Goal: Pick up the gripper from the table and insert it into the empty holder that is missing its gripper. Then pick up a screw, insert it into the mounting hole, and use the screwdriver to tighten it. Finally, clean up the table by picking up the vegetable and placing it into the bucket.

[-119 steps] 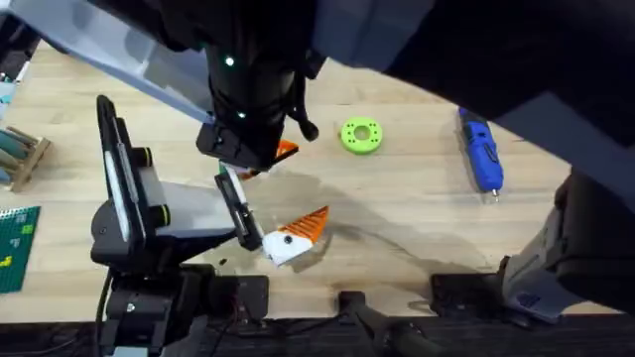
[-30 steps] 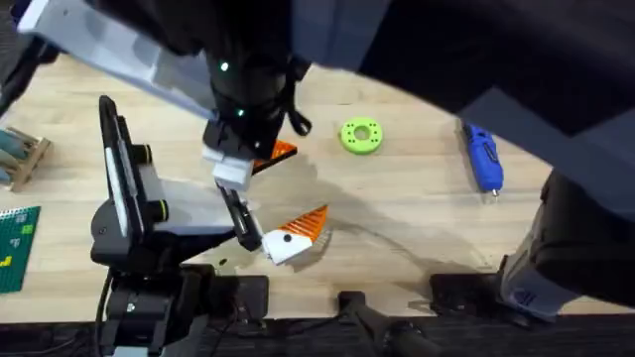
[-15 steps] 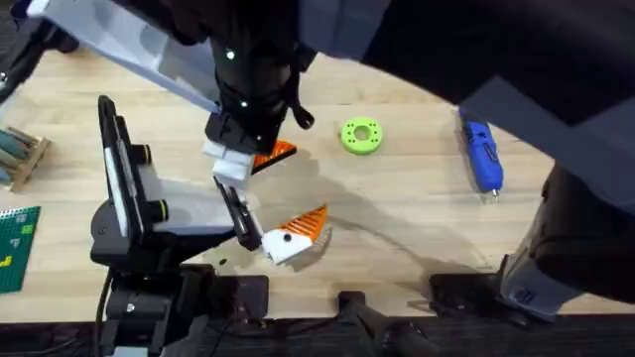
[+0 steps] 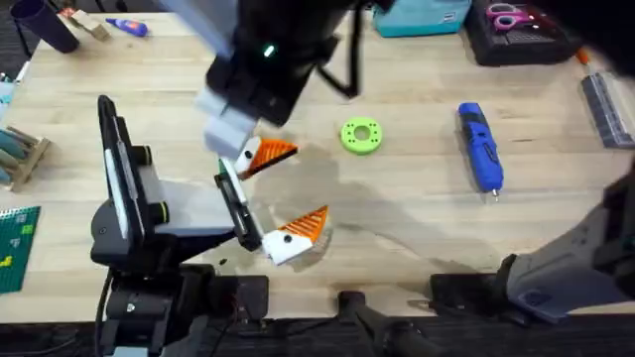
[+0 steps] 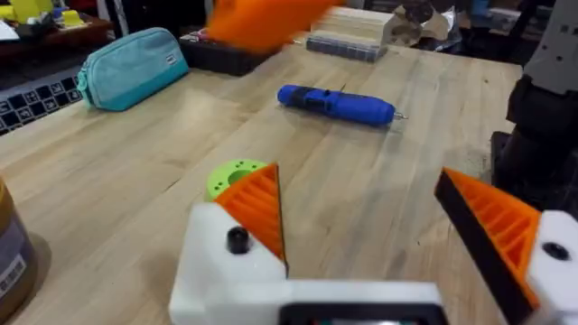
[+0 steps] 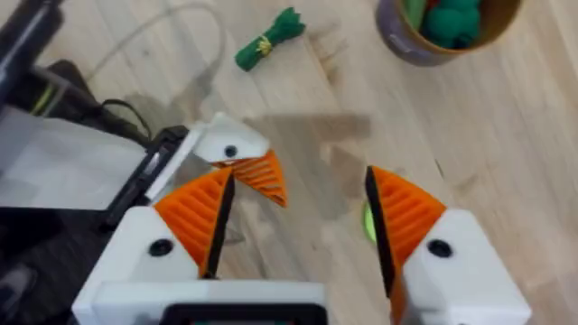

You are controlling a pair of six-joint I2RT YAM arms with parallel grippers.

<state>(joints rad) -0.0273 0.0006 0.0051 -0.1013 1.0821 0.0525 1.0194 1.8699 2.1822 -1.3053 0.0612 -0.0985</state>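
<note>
The right arm has lifted away from the left arm's tip. Its tool (image 6: pixel 298 181) now hangs released and empty above the orange gripper (image 6: pixel 264 176), which sits against the white holder (image 6: pixel 226 144), seemingly seated, with its screw already in. The left tool (image 5: pixel 359 178) is spread wide, holding nothing. Bare worktop (image 4: pixel 417 228) lies toward the green disc (image 4: pixel 360 136) and the blue screwdriver (image 4: pixel 479 149), well apart. The bucket (image 6: pixel 397 41) stands near the green vegetable (image 6: pixel 268 38).
</note>
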